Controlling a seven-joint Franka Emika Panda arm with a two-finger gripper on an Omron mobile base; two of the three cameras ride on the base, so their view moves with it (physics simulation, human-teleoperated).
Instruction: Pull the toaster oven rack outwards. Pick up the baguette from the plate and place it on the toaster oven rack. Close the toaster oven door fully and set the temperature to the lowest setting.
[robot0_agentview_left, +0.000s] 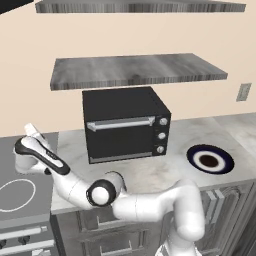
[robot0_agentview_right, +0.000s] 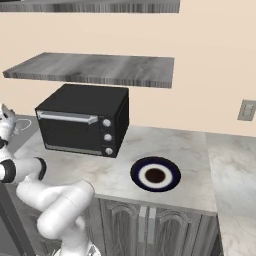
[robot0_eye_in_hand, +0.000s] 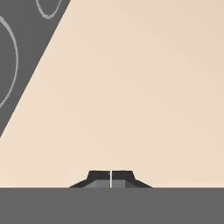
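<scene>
The black toaster oven (robot0_agentview_left: 125, 107) (robot0_agentview_right: 85, 102) stands on the counter under a shelf. The toaster oven door (robot0_agentview_left: 120, 139) (robot0_agentview_right: 70, 132) is shut, its silver bar handle along the top edge. The toaster oven rack is hidden behind it, and the baguette is out of view. The temperature knob (robot0_agentview_left: 163, 121) (robot0_agentview_right: 106, 123) tops a column of three. The plate (robot0_agentview_left: 226, 156) (robot0_agentview_right: 138, 170) lies right of the oven with nothing on it. My gripper (robot0_agentview_left: 30, 130) (robot0_agentview_right: 7, 114) (robot0_eye_in_hand: 111, 177) is shut on nothing, far left of the oven above the stove, facing the beige wall.
A dark cooktop (robot0_agentview_left: 15, 197) (robot0_eye_in_hand: 17, 52) with ring burners lies left of the counter. Two grey shelves (robot0_agentview_left: 135, 70) (robot0_agentview_right: 95, 67) hang over the oven. A wall outlet (robot0_agentview_left: 243, 92) (robot0_agentview_right: 247, 110) sits at the right. Bare marble counter (robot0_agentview_left: 145, 172) runs before the oven.
</scene>
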